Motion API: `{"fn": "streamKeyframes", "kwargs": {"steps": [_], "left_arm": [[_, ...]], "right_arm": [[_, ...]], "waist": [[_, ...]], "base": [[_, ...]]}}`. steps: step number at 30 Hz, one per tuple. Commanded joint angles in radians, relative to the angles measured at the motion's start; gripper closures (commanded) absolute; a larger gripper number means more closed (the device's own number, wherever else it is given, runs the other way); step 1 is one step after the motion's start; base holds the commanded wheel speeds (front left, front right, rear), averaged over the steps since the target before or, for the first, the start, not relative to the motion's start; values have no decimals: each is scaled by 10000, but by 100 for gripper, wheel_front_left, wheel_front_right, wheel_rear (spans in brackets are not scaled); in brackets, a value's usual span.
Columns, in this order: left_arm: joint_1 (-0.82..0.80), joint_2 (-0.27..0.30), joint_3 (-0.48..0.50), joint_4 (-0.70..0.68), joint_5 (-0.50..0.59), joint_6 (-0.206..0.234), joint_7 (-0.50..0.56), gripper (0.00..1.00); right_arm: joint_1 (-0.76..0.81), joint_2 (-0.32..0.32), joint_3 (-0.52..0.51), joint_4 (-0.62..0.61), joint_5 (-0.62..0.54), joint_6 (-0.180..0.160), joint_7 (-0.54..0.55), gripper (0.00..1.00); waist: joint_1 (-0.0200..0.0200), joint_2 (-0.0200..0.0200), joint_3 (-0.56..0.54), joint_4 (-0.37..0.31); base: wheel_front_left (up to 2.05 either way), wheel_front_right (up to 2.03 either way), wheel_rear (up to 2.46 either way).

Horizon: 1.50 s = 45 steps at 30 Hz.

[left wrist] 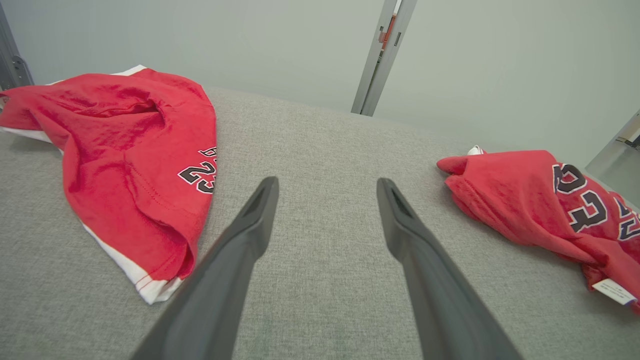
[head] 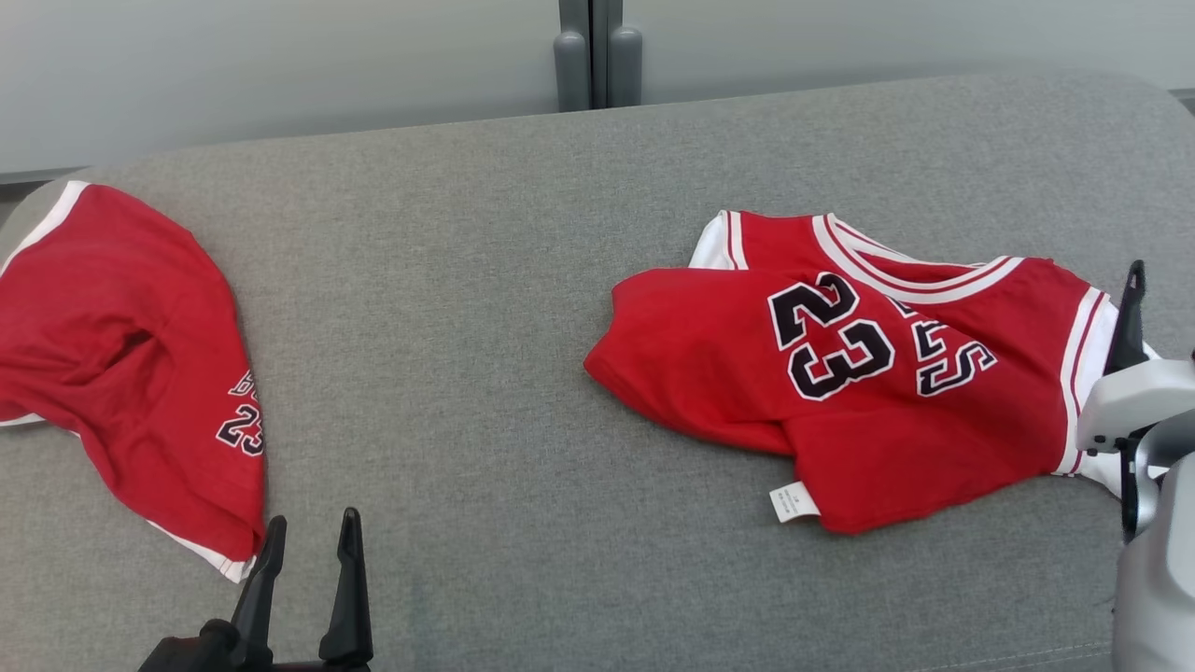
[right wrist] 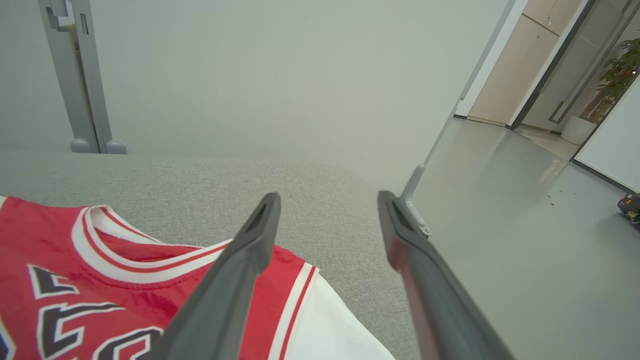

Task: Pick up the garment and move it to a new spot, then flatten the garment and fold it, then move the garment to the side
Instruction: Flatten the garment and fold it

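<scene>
Red jersey (head: 840, 373) and shorts (head: 121, 355), one each; left gripper (head: 313, 523), right gripper (right wrist: 327, 200) both spread.

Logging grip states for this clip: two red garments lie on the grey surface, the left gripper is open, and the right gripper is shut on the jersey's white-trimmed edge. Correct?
Not quite. The right gripper is open, not shut on the jersey. The right wrist view shows its fingers spread wide apart over the white-trimmed edge, gripping nothing. The rest of the statement stands.
</scene>
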Motion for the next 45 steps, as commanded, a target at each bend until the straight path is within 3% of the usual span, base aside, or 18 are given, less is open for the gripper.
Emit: {"fn": "streamKeyframes", "kwargs": {"steps": [1, 13, 21, 31, 37, 45], "left_arm": [[113, 42, 48, -9, -24, -33, 0, 0], [102, -17, 144, -70, -78, -33, 0, 0], [261, -53, 253, -10, -51, -33, 0, 0], [-179, -10, -97, 41, 3, -33, 0, 0], [-1356, 146, -1464, 693, -786, -33, 5, 0], [-3758, 460, -4361, 2769, -3773, -33, 461, 0]], "right_arm": [[375, 51, 325, -296, 157, -17, -256, 0], [3522, 288, 3809, -4167, 2185, -17, -484, 0], [4845, 283, 4630, -4435, 2861, -17, -486, 0], [4723, 285, 5048, -4337, 3340, -17, -489, 0], [4343, 287, 5250, -4501, 3367, -17, -489, 0], [3927, 286, 5547, -4666, 3537, -17, -489, 0]], "waist": [[0, 0, -62, -47], [0, 0, -64, -120], [0, 0, -218, -144], [0, 0, -16, -328], [0, 0, 423, -527], [0, 0, 1204, -1185]], "base": [[0, 0, 0], [0, 0, 0], [0, 0, 0], [0, 0, 0], [0, 0, 0], [0, 0, 0]]}}
